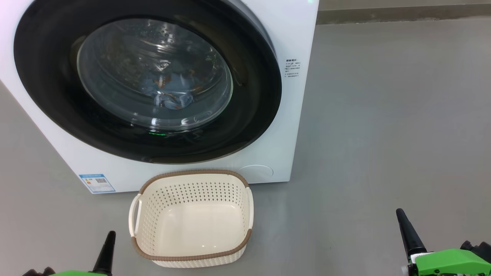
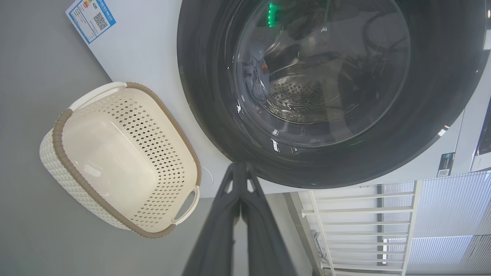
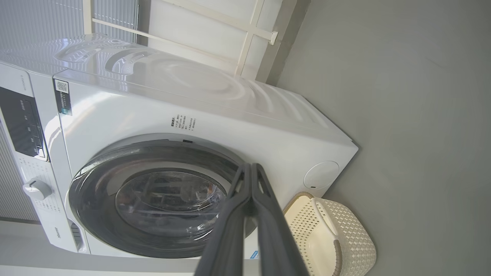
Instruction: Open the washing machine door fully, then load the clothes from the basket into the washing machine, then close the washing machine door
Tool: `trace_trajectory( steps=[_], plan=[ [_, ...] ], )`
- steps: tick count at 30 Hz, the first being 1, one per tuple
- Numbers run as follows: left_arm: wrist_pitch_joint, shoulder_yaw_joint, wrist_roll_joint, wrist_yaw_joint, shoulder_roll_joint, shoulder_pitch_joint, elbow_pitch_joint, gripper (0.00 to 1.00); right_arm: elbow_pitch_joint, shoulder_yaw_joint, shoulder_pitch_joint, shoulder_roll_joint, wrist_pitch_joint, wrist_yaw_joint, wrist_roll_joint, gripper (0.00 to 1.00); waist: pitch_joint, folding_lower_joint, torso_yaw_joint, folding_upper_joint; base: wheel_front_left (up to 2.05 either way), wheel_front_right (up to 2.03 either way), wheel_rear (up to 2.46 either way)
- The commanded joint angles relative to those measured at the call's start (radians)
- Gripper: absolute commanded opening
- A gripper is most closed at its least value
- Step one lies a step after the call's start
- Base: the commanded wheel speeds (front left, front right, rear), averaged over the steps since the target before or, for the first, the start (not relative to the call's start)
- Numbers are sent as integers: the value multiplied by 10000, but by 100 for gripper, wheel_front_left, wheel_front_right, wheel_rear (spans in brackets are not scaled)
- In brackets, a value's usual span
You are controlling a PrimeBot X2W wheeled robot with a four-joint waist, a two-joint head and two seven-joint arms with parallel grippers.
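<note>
Late stage, looks basically finished. The washing machine door (image 1: pixel 57 96) sits flat against the front of the washing machine (image 1: pixel 297 46). No gap can be made out in the head or right wrist view, so I judge it closed.

The clothes (image 1: pixel 168 97) are inside the drum (image 2: pixel 303 99): bluish fabric with orange bits, low down, seen through the glass window (image 1: pixel 115 50). The left wrist view shows them too.

The basket (image 1: pixel 191 173) stands upright and empty on the floor (image 1: pixel 383 134), just in front of the machine's lower front, its bare bottom showing.

The left tool (image 1: pixel 110 237) is at near left, fingers pressed together, gripping nothing. The right tool (image 1: pixel 401 216) is at near right, likewise closed and empty. Both are well apart from the door and not touching the basket.

Judgement: opening, loading and closing all appear done. Nothing obvious is left. Whether the latch has fully caught cannot be told from these views.
</note>
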State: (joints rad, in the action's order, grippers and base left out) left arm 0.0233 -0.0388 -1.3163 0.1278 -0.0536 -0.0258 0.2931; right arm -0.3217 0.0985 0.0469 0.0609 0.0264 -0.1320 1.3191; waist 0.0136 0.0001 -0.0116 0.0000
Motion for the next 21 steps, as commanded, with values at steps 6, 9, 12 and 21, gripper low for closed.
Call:
trace_trajectory(
  steps=[6, 9, 12, 21],
  plan=[
    [243, -397, -798, 24, -81, -544, -330, 0, 410, -70, 504, -11, 231, 11, 789, 0, -24, -1, 27, 0, 0, 0, 0],
    [361, -459, -1189, 25, -63, -594, -358, 0, 476, -28, 524, -28, 348, 11, 1174, 0, -39, -1, 43, 0, 0, 0, 0],
    [450, -506, -1482, 25, -49, -632, -379, 0, 525, 3, 538, -41, 437, 11, 1462, 0, -50, -1, 56, 0, 0, 0, 0],
    [716, -646, -2362, 28, -9, -746, -442, 0, 673, 98, 582, -81, 702, 12, 2328, 0, -83, -1, 92, 0, 0, 0, 0]
  ],
)
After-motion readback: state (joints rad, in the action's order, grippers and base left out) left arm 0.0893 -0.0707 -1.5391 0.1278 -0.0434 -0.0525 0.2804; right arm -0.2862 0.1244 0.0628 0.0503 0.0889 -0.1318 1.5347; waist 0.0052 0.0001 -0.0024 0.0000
